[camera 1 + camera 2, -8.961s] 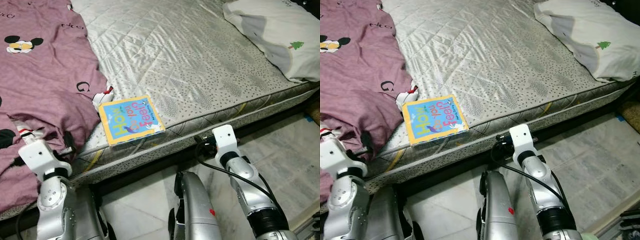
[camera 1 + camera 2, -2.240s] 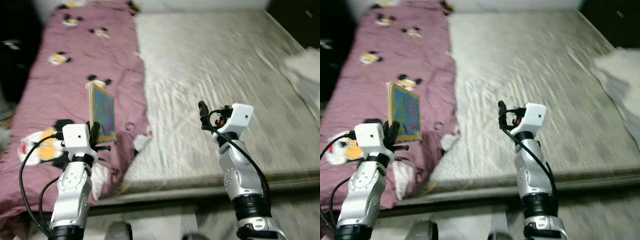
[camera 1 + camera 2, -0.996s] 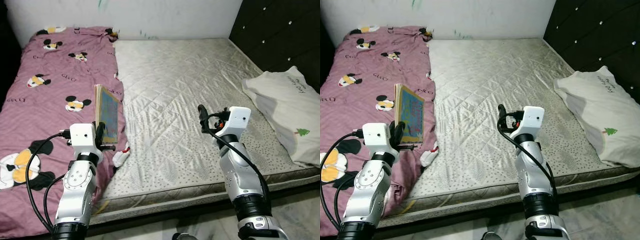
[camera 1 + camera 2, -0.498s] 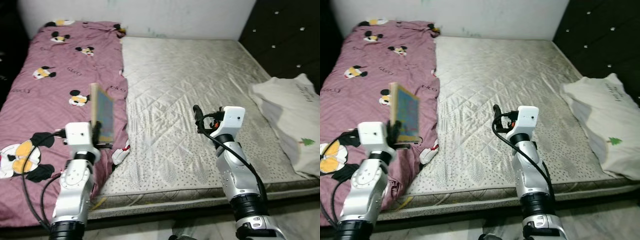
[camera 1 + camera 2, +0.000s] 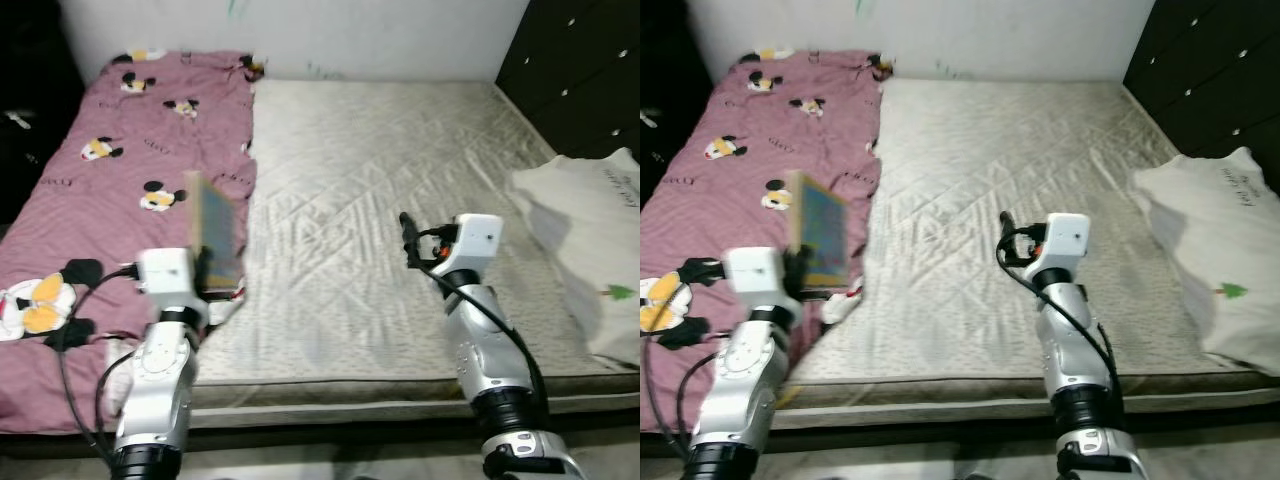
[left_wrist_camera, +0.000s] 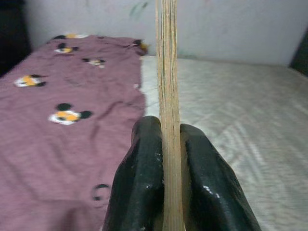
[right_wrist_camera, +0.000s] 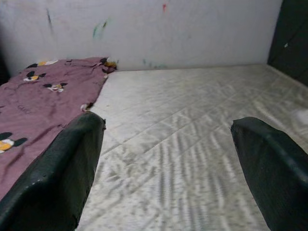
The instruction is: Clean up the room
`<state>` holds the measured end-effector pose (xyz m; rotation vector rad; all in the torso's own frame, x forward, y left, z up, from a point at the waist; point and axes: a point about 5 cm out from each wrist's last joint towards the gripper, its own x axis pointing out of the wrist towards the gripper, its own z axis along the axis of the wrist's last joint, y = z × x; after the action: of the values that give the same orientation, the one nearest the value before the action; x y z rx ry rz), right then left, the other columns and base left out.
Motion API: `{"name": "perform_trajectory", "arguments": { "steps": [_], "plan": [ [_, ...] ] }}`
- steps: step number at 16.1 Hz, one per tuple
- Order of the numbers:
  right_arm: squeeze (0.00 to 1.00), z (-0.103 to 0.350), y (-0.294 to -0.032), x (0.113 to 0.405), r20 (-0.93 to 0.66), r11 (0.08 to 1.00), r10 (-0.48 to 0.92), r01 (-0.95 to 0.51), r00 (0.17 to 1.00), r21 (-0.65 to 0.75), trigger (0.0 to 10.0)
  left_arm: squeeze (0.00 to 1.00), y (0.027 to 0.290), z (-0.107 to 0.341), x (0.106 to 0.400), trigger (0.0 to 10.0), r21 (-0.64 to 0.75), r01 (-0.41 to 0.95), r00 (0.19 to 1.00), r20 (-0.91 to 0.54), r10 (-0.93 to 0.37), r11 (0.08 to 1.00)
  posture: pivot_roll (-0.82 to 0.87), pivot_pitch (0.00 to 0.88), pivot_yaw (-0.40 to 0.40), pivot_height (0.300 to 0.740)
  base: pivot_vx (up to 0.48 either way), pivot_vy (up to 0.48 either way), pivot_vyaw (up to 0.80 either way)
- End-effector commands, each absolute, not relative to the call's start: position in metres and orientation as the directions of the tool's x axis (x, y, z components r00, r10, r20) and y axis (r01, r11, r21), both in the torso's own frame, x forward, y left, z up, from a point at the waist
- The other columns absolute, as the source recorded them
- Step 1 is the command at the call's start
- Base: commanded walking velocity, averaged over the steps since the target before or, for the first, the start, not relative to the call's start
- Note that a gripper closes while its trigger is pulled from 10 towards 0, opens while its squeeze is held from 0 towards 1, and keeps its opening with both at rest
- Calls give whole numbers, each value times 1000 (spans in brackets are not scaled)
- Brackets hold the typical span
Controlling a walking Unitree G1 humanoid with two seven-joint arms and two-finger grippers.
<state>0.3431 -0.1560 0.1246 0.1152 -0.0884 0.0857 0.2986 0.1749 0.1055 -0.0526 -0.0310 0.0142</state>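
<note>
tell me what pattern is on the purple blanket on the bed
Cartoon mouse heads in black, yellow and white, scattered with small black lettering across the purple blanket; clearest in the right eye view.

Both arms are silver metal with ribbed, rounded segments, each ending in a white boxy wrist block. Black cables loop from the blocks down along the forearms. The left gripper [image 6: 166,192] and the right gripper [image 7: 168,168] have thick, glossy black fingers with small scuffs.

Both arms are raised forward, the left claw [image 6: 166,159] clamped tight, the right claw [image 7: 168,163] spread wide.
</note>
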Motion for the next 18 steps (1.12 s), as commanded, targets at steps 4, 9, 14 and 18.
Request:
{"name": "perform_trajectory", "arguments": {
  "steps": [4, 9, 14, 18],
  "plan": [
    [0, 126, -154, 345, 95, 989, 80, -91, 992, 120, 10000, 0, 178, 111, 300, 10000, -51, -26, 998, 61, 29, 998, -32, 73, -46, 740, 0, -382, 0],
    [0, 125, -156, 344, 89, 989, 79, -90, 993, 116, 10000, 0, 177, 110, 300, 10000, -59, -24, 998, 55, 27, 998, -35, 72, -49, 740, 0, -386, -100],
    [0, 124, -156, 344, 86, 990, 83, -93, 993, 109, 10000, 0, 176, 109, 300, 10000, -58, -27, 998, 56, 30, 998, -37, 72, -51, 740, 0, -335, 0],
    [0, 123, -156, 344, 84, 990, 84, -93, 993, 103, 10000, 0, 173, 112, 298, 10000, -107, 17, 995, 97, -6, 994, -38, 70, -50, 740, 0, 0, 0]
  ]
}}
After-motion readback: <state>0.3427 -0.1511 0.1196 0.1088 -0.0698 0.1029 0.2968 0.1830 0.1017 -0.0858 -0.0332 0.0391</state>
